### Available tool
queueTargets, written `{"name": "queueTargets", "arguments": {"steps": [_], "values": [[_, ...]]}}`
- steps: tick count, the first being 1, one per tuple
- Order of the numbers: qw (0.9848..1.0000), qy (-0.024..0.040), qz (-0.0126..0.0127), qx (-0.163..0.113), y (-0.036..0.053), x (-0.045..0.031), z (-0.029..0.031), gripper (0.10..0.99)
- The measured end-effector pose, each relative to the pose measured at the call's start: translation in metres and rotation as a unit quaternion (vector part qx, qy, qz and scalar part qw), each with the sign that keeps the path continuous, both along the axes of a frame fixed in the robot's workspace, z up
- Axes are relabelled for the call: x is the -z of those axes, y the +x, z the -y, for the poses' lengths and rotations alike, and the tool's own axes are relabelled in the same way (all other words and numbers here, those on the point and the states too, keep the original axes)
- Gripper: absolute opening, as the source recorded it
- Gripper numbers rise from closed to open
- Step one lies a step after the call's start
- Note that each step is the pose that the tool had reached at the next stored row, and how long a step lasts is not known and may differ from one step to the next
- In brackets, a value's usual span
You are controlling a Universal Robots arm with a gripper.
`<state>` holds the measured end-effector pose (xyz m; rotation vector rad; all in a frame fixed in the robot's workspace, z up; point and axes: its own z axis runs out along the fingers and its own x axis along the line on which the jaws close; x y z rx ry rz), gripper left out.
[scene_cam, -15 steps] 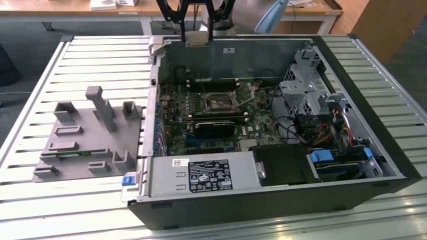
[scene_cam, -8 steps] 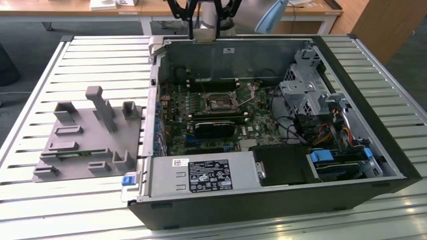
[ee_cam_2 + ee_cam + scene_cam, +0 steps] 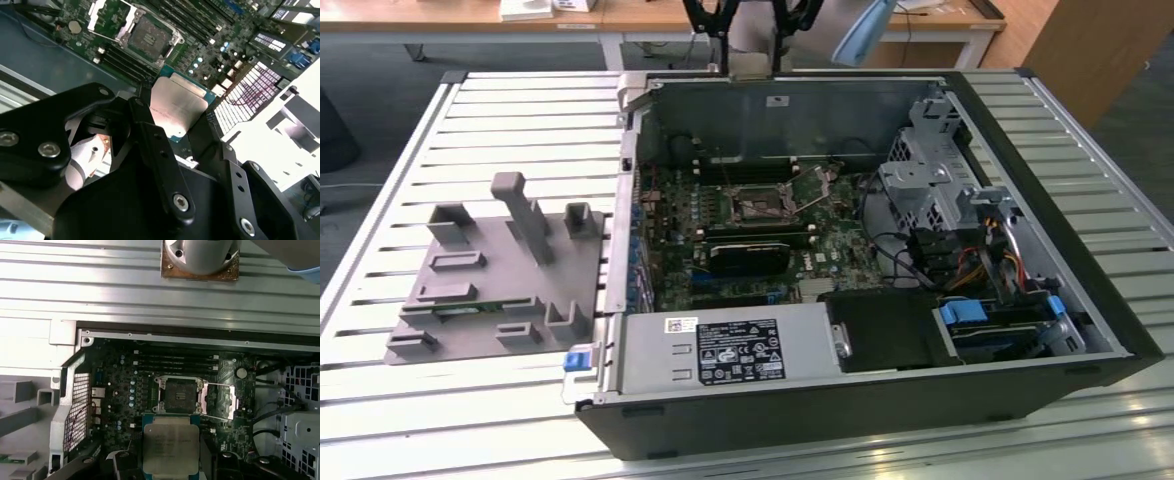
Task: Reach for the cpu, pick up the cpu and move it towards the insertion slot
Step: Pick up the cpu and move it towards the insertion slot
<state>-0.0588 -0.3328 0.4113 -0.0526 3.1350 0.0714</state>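
Both wrist views show the claw (image 3: 182, 117) clamped on the cpu (image 3: 177, 107), one black finger (image 3: 150, 135) pressing on each side of the shiny square chip. The cpu hangs in the air above the green board (image 3: 120, 390) inside the open computer case (image 3: 1067, 370). Just past the chip sits the insertion slot (image 3: 179, 395), a silver frame with a dark middle. On the exterior view's left, a grey tray (image 3: 467, 330) lies on the slatted table (image 3: 400, 420).
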Motion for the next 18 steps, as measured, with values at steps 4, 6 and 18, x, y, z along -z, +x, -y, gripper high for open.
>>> {"name": "queueTargets", "arguments": {"steps": [4,6,18], "values": [[1.0,0.0,0.0,0.0,0.009,0.0009,-0.0014,0.541],[1.0,0.0001,0.0,0.0,0.014,0.0013,-0.0021,0.541],[1.0,0.0002,0.0,0.0,0.0206,0.0019,-0.0025,0.541]]}}
